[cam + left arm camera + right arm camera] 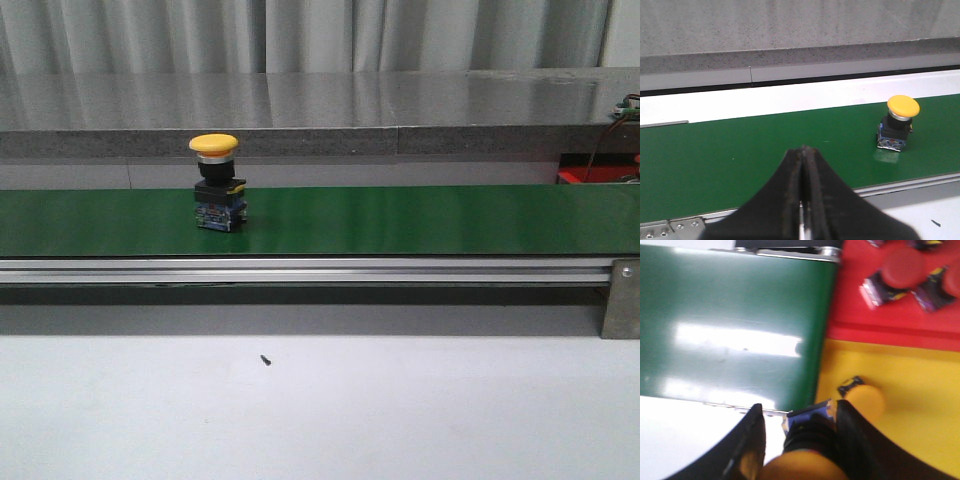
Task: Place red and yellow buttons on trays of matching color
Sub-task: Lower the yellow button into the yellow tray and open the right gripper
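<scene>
Fingers of right gripper point(800, 432) clamped on yellow-capped push button point(807, 460) above yellow tray point(910, 405), left gripper point(803, 165) closed empty over green conveyor belt point(740, 150), second yellow mushroom-head button point(217, 183) upright mid-belt, red-capped buttons point(905, 270) lying in red tray point(850, 315).

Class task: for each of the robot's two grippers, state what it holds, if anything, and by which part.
The right gripper grips a yellow button by its dark body, below the cap. The left gripper is shut on nothing.
</scene>
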You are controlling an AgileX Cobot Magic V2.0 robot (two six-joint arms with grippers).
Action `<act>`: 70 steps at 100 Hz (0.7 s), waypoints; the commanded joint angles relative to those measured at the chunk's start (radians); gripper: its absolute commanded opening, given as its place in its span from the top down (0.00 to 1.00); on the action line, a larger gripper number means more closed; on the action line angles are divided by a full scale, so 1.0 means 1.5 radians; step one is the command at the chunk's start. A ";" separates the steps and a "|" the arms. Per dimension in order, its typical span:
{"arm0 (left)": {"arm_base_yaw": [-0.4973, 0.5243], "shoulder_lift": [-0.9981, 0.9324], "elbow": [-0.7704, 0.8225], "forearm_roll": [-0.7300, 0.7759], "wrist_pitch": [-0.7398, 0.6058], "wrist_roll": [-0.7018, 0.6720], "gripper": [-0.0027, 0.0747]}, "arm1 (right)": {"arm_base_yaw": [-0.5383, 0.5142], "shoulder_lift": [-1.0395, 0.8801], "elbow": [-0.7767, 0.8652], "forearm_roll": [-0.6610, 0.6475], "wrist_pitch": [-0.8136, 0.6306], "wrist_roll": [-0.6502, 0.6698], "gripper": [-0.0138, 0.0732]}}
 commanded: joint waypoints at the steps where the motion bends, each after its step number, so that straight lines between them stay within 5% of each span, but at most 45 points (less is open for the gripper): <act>1: -0.005 -0.004 -0.018 -0.017 -0.031 0.000 0.99 | -0.062 -0.030 -0.021 0.001 -0.015 -0.002 0.59; 24: -0.005 -0.004 -0.018 -0.017 -0.031 0.000 0.99 | -0.159 -0.002 -0.021 0.034 -0.080 -0.002 0.59; 70: -0.005 -0.004 -0.018 -0.017 -0.031 0.000 0.99 | -0.163 0.173 -0.021 0.042 -0.110 -0.002 0.59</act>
